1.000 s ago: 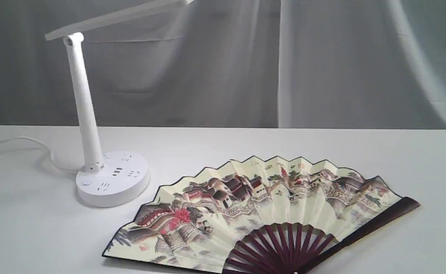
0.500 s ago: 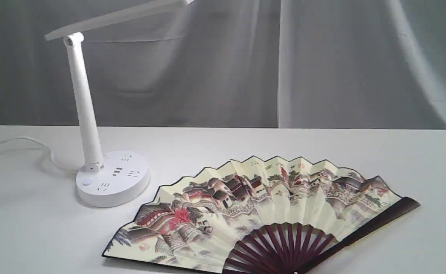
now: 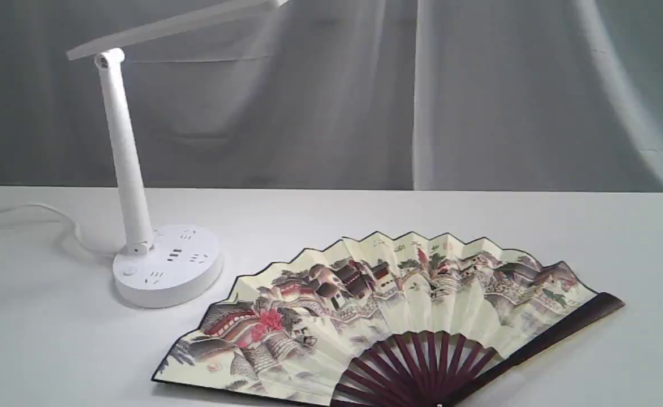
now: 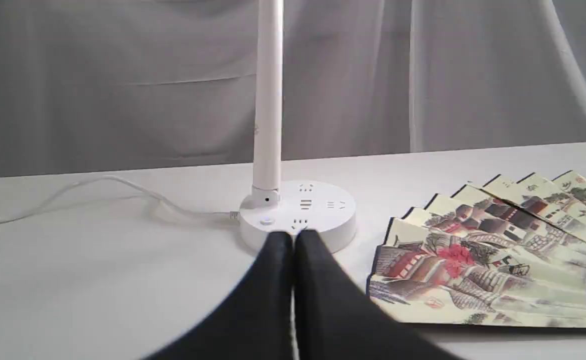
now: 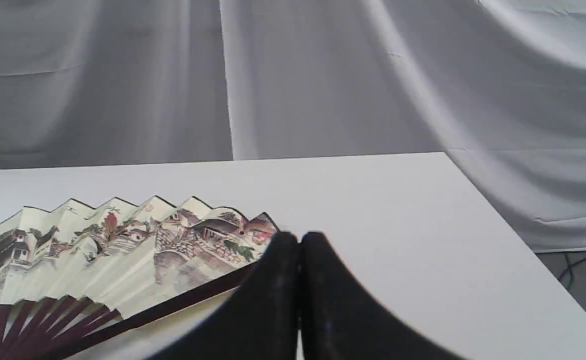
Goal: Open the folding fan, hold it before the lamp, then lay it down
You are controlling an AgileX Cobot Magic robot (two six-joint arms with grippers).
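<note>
Both pairs of jaws are pressed together and empty. Fan [image 3: 388, 305] lies spread flat on table [image 3: 592, 220], just right of lamp [image 3: 125, 152], long axis left to right. Guard [image 5: 173, 306] ends just beside right jaws, the nearer pair.

We log the folding fan [image 3: 388, 316] lying spread on the table [image 3: 478, 215], at the near side, centre to right. The lamp [image 3: 167, 277] stands on the table left of it and a little farther back, close beside the fan's left end but not touching. A draped cloth [image 3: 507, 96] hangs behind the table's far edge.
</note>
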